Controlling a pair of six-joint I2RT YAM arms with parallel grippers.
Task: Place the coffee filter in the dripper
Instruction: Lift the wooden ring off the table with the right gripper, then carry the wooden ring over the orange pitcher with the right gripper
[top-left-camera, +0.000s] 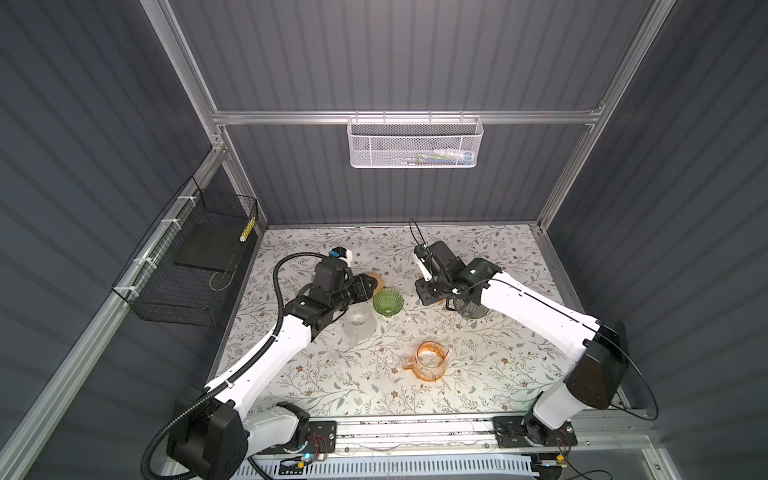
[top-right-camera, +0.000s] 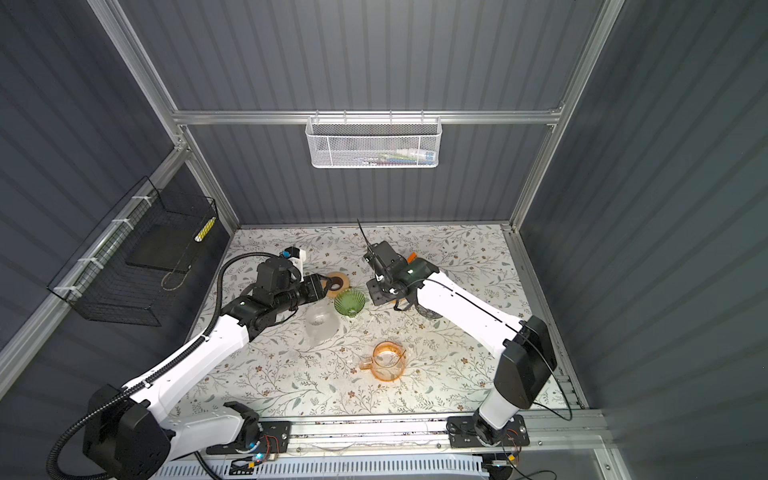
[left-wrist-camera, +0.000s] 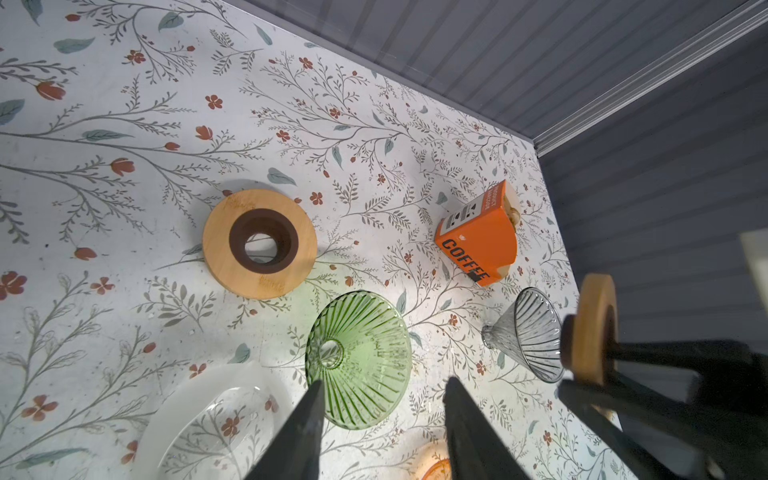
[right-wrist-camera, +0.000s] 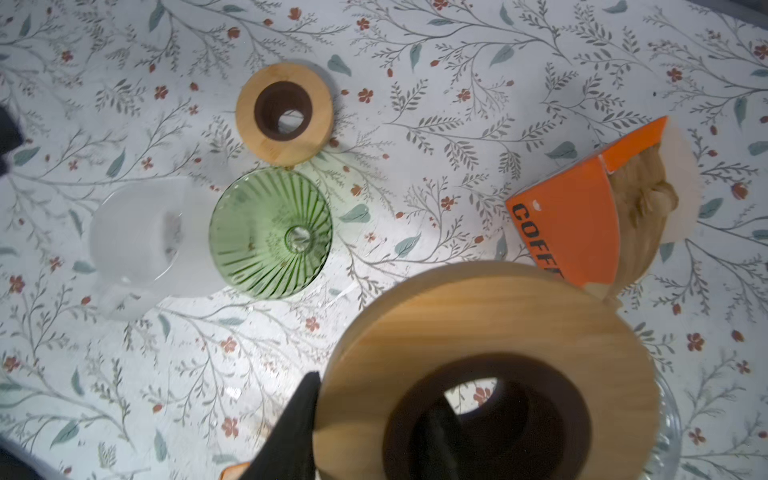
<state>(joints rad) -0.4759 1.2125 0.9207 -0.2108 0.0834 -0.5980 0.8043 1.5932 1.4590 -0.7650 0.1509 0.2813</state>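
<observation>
Plainly in wrist views, orange filter box (left-wrist-camera: 478, 239), largely hidden from above, left tool (left-wrist-camera: 384, 384) open, right tool (right-wrist-camera: 374, 411) gripping wooden ring (right-wrist-camera: 478, 316).

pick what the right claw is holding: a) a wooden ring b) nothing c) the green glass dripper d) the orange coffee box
a: the right claw is closed on a wooden ring, with one finger through its hole, while the green dripper and the orange coffee box lie apart from it, ungripped.
</observation>
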